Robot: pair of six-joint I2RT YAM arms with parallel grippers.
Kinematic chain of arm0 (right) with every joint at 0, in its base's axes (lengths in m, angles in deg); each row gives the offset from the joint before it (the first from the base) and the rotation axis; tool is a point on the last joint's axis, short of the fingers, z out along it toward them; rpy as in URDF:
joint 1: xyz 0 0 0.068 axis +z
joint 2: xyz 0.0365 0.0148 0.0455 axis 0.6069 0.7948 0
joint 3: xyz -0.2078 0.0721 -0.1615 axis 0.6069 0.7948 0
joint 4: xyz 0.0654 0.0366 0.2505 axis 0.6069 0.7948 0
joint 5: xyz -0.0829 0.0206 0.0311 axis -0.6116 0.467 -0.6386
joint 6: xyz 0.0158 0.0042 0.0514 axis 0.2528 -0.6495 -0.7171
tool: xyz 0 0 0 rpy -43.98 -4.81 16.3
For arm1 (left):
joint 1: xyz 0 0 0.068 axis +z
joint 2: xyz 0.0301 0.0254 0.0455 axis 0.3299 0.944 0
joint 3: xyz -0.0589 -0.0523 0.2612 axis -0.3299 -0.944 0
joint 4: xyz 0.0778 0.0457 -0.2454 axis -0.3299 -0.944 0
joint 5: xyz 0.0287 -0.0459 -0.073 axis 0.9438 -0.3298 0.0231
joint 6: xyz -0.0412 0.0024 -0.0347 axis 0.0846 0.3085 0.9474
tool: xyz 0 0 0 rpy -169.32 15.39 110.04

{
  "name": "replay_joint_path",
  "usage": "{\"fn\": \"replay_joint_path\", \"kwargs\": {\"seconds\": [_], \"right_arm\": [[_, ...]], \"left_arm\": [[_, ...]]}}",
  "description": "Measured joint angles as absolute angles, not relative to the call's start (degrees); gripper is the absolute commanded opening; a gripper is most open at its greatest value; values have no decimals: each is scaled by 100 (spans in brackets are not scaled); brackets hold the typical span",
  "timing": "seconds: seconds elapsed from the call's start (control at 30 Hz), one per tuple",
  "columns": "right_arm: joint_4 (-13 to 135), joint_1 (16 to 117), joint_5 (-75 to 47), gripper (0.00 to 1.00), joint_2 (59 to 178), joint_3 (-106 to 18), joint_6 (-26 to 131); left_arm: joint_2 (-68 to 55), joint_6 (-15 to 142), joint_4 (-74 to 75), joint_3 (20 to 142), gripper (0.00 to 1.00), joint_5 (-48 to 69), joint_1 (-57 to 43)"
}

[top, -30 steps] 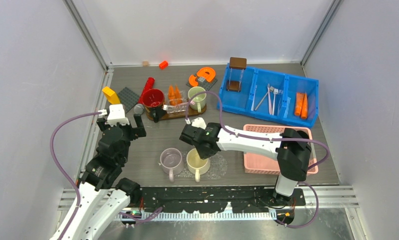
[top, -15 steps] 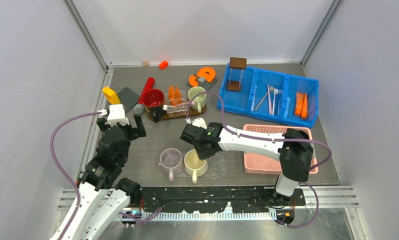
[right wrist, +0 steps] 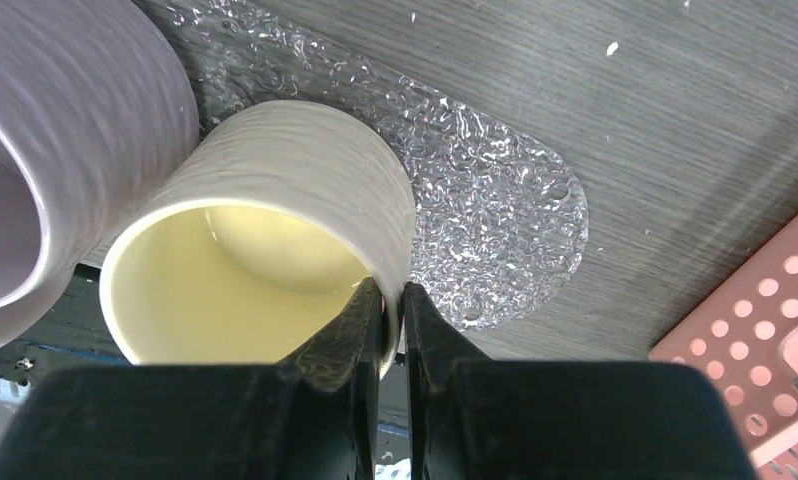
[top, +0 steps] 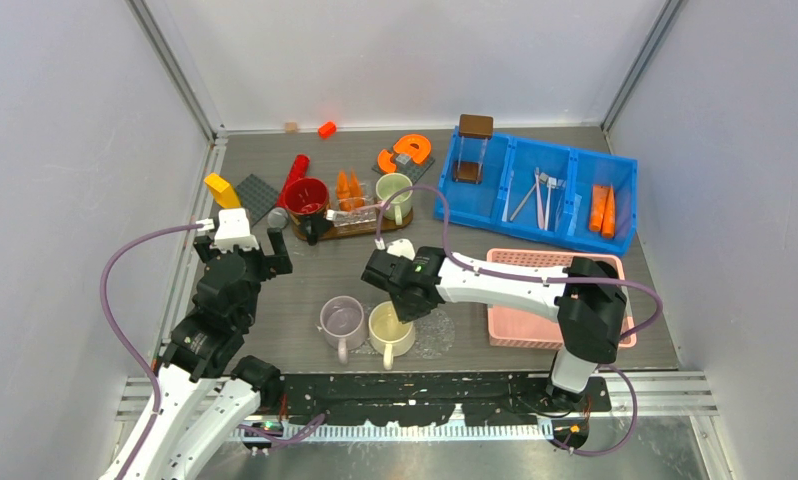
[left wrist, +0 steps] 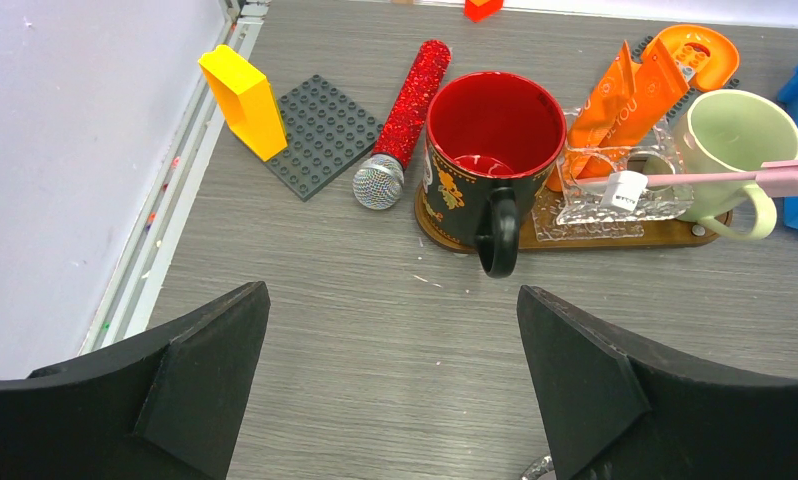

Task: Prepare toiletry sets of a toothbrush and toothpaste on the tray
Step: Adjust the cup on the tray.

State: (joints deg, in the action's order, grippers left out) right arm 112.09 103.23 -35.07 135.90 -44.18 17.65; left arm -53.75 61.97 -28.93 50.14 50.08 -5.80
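From above, the blue bin point(top: 531, 232) sits at 1 o'clock on the worktop point(top: 305, 285). It has three parts. The left part holds a clear box with a brown lid point(top: 475, 127). The middle part holds the toothbrushes point(top: 541, 195). The right part holds the orange toothpaste tubes point(top: 603, 210). The pink tray point(top: 520, 330) lies at 4 o'clock. At 6 o'clock a lilac mug point(top: 342, 318) and a cream mug point(top: 385, 325) stand side by side. The right hand point(top: 407, 303) is on the cream mug. Since a second ago that mug has slid a little toward 9 o'clock, closer to the lilac mug. The left arm point(top: 225, 290) has not moved.

From the left wrist, the left hand point(left wrist: 393, 293) is spread wide and holds nothing. At 12 o'clock a brown tray point(left wrist: 615, 238) carries a red mug point(left wrist: 490, 115) and a clear holder point(left wrist: 615, 195). More orange tubes point(left wrist: 630, 95) stand in the holder. A pink toothbrush point(left wrist: 715, 178) lies across the holder and a green mug point(left wrist: 730, 130).

From the right wrist, the right hand pinches the cream mug's wall, one finger point(right wrist: 360, 325) inside and one outside. The mug stands on a clear bumpy plate point(right wrist: 495, 230). I cannot tell if the two mugs touch.
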Motion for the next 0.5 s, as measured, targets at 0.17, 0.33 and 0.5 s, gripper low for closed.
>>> {"fn": "replay_joint_path", "kwargs": {"seconds": [0.17,0.33,0.5], "right_arm": [[11205,10325,-3488,2,13590,-4354,1636],[11179,10325,-3514,8,13586,-4328,1630],[11148,10325,-3571,20,13579,-4317,1689]], "left_arm": [[-5375,6197,-2895,5014,98,5005,-580],[-5375,6197,-2895,5014,98,5008,-580],[-5375,6197,-2895,5014,98,5005,-580]]}}
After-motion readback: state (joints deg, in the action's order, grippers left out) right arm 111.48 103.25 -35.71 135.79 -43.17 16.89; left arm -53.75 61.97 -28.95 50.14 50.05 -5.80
